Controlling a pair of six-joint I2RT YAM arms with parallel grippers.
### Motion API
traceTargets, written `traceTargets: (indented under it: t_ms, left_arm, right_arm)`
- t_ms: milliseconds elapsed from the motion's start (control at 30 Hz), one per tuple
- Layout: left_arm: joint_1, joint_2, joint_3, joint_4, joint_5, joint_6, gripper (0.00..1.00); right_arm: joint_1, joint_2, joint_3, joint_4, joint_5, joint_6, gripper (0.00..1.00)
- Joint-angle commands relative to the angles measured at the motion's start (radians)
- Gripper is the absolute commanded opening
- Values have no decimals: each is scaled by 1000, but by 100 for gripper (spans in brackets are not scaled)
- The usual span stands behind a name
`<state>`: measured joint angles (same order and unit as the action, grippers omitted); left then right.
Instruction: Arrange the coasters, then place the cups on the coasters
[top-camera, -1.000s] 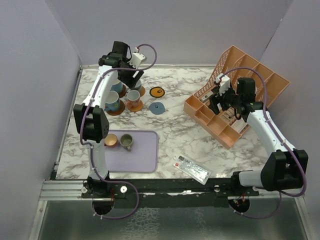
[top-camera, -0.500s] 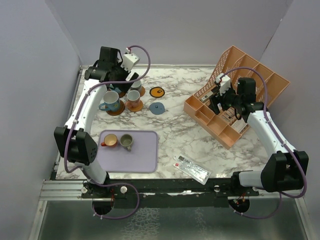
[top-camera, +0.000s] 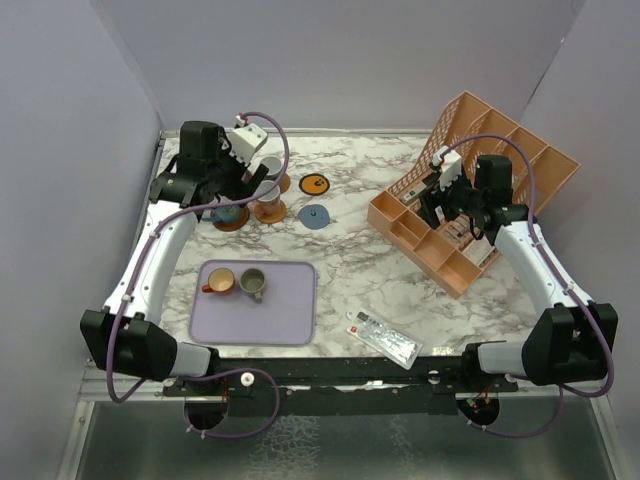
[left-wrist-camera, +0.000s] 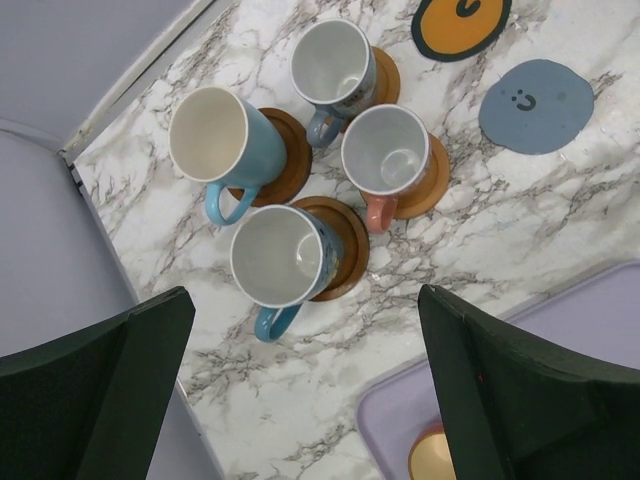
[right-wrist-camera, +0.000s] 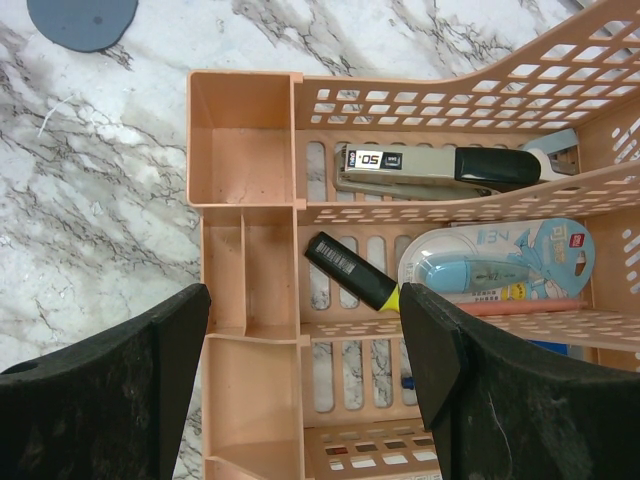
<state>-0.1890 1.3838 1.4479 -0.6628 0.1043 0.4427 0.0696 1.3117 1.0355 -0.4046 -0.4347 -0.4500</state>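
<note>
Seen from above, the left arm hid most of four mugs standing on coasters far left, beside the bare orange coaster and grey-blue coaster. The lavender tray held an orange cup and an olive-green cup; the orange organiser held a stapler. The left gripper hovered spread and empty over the mugs, the right gripper likewise over the organiser.

The stapler in the organiser carries a label reading "50". The grey-blue coaster bears a small smiley face. Most print on the correction-tape pack is too small to read.
</note>
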Motion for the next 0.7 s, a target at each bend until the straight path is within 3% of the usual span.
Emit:
traceTargets:
  t_ms: [0, 167, 433, 667]
  left_arm:
    - [6, -99, -55, 29, 42, -29, 99]
    - [7, -165, -130, 20, 79, -39, 99]
    - [-1, -237, -237, -47, 257, -26, 95]
    - [-20, -256, -354, -105, 227, 100, 86]
  right_arm:
    - [-7, -11, 1, -3, -25, 2, 78]
    - [-7, -22, 0, -3, -30, 3, 78]
    - [-7, -23, 0, -4, -47, 5, 78]
    - [-7, -9, -5, 1, -31, 2, 78]
